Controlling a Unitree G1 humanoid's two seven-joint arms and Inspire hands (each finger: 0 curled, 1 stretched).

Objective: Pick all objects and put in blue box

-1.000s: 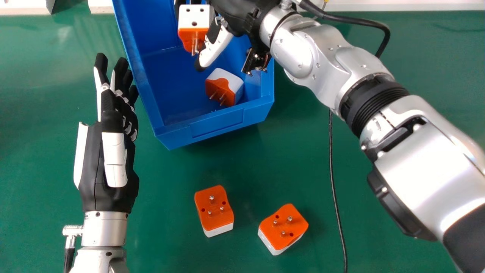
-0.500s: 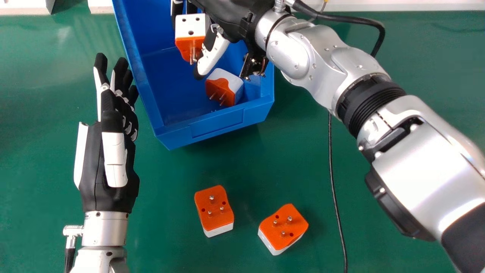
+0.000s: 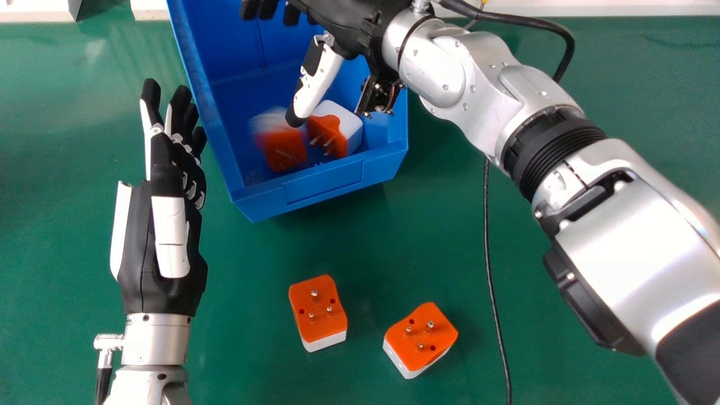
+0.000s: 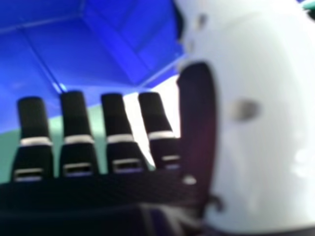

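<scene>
Over the blue box (image 3: 323, 194), my right hand (image 3: 349, 22) is open and holds nothing. Its straight fingers also show in the right hand view, where I see the hand (image 4: 113, 118) against the blue box (image 4: 74, 49). Inside the box in the head view, a blurred orange and white adapter (image 3: 281, 147) is beside another adapter (image 3: 340, 132). Two more adapters lie pins up on the table, one (image 3: 318, 309) nearer the middle and one (image 3: 421, 337) to its right. My left hand (image 3: 163, 247) is open and empty, left of the box.
The green table (image 3: 247, 349) lies beneath everything. A black cable (image 3: 491, 264) runs along it below my right forearm. A white edge (image 3: 607, 8) borders the table's far side.
My right hand has opened and let go of the adapter, which has dropped lower into the box beside the other one. The left hand and the adapters on the table have stayed put.
</scene>
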